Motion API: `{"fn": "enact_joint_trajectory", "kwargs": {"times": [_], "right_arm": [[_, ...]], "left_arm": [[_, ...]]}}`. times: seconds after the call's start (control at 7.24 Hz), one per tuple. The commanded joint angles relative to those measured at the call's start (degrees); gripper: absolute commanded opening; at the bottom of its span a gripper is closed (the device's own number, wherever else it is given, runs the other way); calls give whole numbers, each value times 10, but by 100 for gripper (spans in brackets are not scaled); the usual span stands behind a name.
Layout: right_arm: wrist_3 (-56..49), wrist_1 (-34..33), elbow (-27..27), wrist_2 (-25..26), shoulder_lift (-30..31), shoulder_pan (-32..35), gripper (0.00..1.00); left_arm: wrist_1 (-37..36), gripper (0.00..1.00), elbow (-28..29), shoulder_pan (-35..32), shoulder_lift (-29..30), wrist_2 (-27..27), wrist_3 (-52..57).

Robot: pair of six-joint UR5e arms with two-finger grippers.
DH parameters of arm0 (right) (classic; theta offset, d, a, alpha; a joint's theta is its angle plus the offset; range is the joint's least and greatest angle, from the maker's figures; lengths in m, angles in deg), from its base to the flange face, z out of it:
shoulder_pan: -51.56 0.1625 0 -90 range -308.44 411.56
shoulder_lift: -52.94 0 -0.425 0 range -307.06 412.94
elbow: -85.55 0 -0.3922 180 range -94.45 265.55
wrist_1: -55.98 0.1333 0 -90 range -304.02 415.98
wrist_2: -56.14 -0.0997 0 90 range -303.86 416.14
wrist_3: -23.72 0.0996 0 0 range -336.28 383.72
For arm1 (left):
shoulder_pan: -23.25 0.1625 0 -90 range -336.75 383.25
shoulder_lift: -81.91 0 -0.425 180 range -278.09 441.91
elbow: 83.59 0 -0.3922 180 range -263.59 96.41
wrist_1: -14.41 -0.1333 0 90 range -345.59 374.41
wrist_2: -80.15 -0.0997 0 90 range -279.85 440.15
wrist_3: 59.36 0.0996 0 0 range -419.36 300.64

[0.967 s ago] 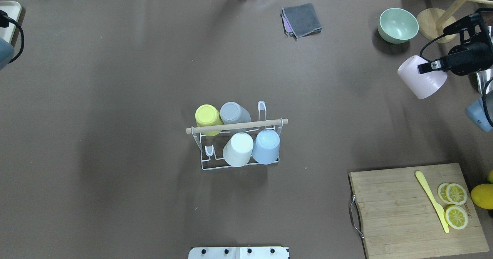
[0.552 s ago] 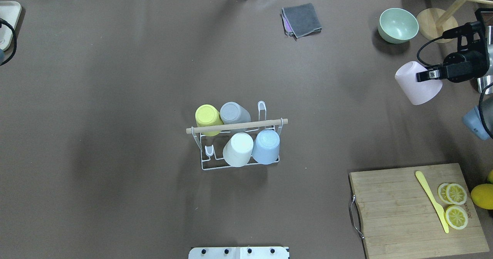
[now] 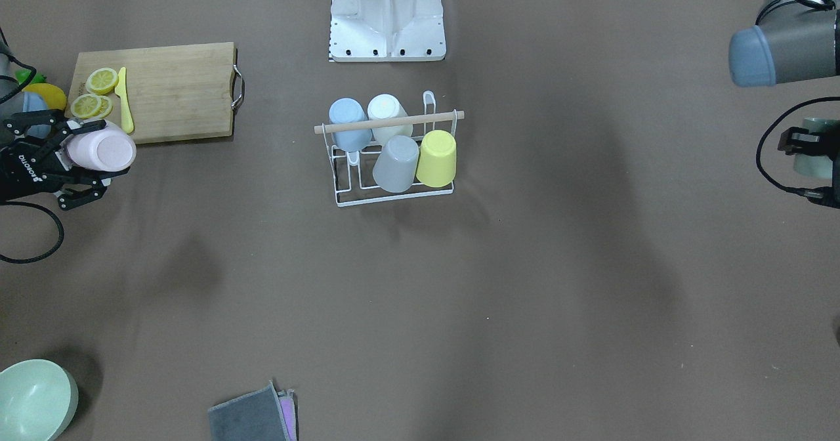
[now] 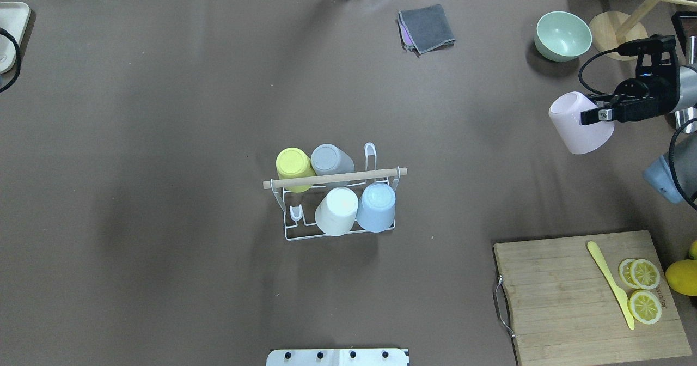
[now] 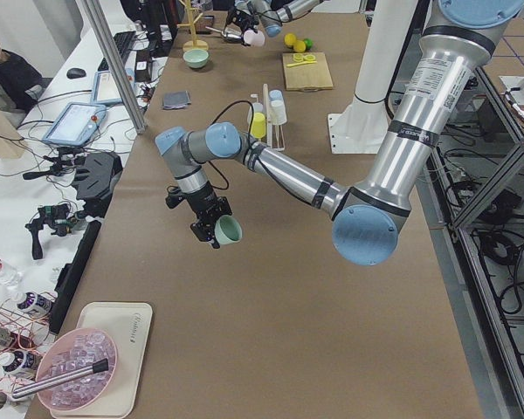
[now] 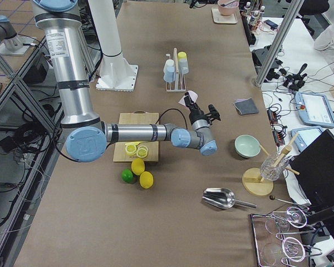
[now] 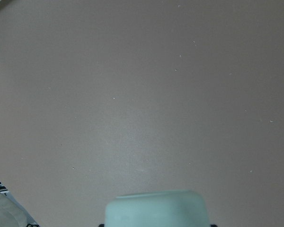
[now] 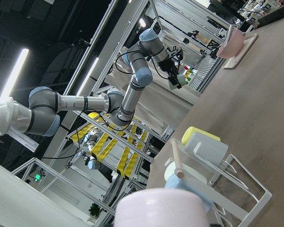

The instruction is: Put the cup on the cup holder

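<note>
The cup holder (image 4: pixel 305 236), a white wire rack with a wooden rod (image 4: pixel 335 178) across its top, stands mid-table and carries several upturned cups: yellow, grey, white and blue. Empty prongs (image 4: pixel 370 156) show at its far right and near left corners. My right gripper (image 4: pixel 587 122) is shut on a pink cup (image 4: pixel 574 132), held tilted above the table at the right; the front view shows that cup (image 3: pixel 105 151) too. My left gripper (image 3: pixel 804 155) is shut on a pale green cup (image 5: pixel 229 230) above the table's left end. The left wrist view shows that cup (image 7: pixel 157 208) over bare table.
A cutting board (image 4: pixel 555 300) with lemon slices and a yellow knife lies near right. A green bowl (image 4: pixel 562 35), a wooden stand (image 4: pixel 612 34) and a grey cloth (image 4: pixel 426 28) sit at the far side. A tray (image 4: pixel 13 20) is far left.
My right gripper has carried the pink cup leftward and nearer, toward mid-table. The left arm's blue joint has left the overhead view's left edge.
</note>
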Motion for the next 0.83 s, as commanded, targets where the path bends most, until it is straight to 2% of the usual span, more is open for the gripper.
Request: {"fn": "enact_joint_trajectory", "kwargs": {"times": [0.0, 0.28, 0.69], "right_arm": [[-29, 2, -20, -4, -8, 5, 13], [-68, 0, -20, -11, -27, 6, 13], [-152, 2, -18, -28, -66, 10, 14]], "left_arm": [[19, 0, -10, 0, 0, 2, 0], [37, 0, -39, 0, -8, 1, -1], [171, 0, -118, 1, -115, 2, -19]]}}
